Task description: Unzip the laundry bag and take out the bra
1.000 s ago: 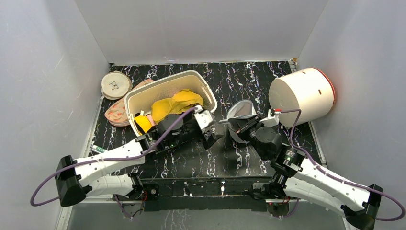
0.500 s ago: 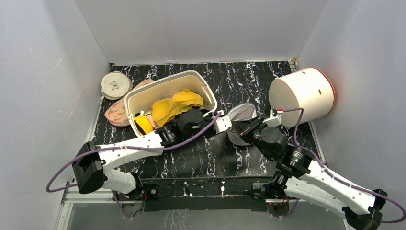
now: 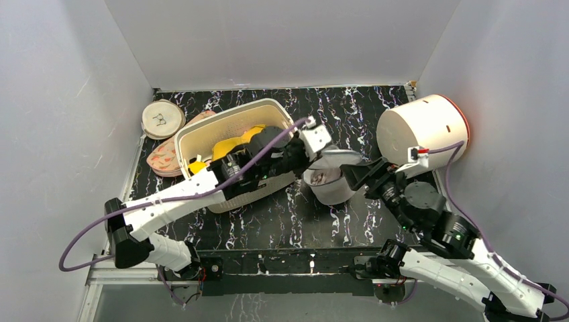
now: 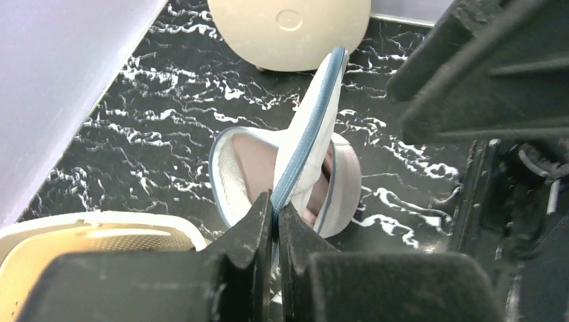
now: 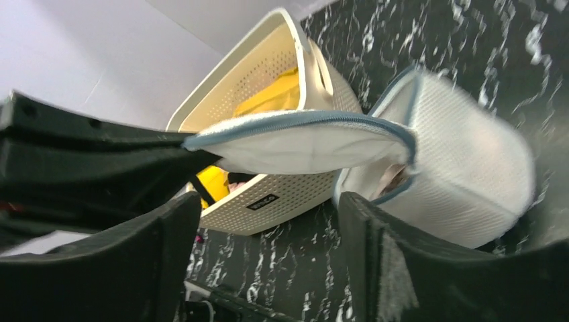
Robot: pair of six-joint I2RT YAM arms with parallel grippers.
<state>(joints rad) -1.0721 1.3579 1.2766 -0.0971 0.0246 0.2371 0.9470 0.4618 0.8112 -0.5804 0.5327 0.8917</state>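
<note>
The laundry bag, a whitish mesh drum, stands on the table right of the basket with its round lid lifted. My left gripper reaches over the basket and is shut on the lid's blue zip edge; the jaws pinch it tight. Under the raised lid the pale pink bra shows inside the bag. My right gripper hangs open just right of the bag, with nothing between its fingers. In the right wrist view the lid stretches out from the bag.
A cream perforated basket holding a bright yellow bra sits under my left arm. A large white drum lies at the back right. A cream disc and a pink patterned disc lie at the back left.
My left gripper, already beside the bag, shut on the lid and raised it. My right gripper let go, opened and drew back to the right.
</note>
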